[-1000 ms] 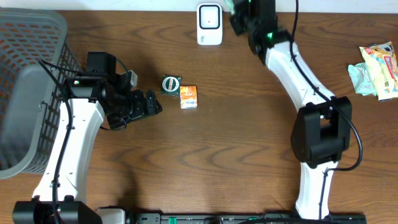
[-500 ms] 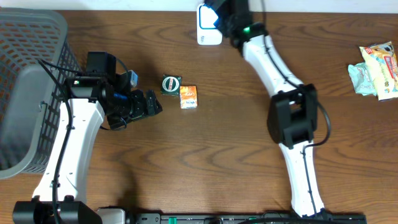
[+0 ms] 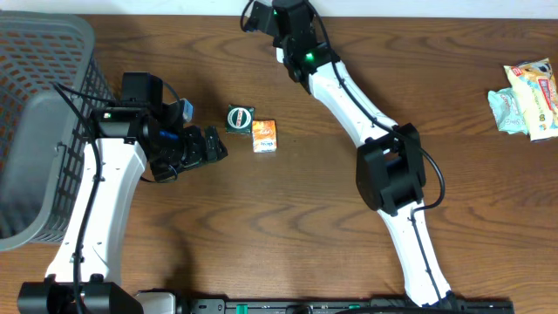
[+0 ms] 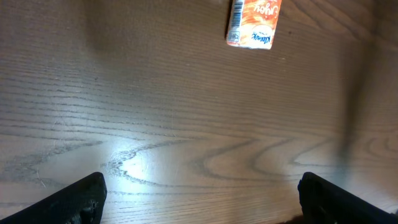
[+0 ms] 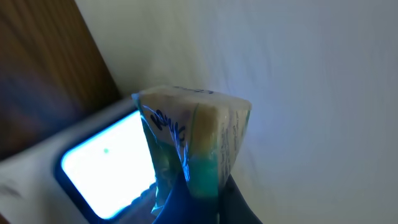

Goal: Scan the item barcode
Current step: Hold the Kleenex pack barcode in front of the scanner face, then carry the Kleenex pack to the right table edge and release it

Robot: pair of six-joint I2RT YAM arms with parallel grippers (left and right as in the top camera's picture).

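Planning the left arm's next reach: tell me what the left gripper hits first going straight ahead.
Probably the orange packet, lying nearly dead ahead of the open left gripper, only bare table between; its height is unclear, so it might pass over.

One basket (image 3: 44,30), one square green packet, one orange box (image 3: 264,135), two loose packets (image 3: 534,87)

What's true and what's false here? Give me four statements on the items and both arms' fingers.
1. The small orange cardboard box lies beside the square green packet. True.
2. The left fingers grip that box. False: they stand open, the box free.
3. The right fingers hold a cream and green wrapped packet over the white scanner's lit window. True.
4. The grey plastic basket stands on the wooden table's right. False: it stands on the left.
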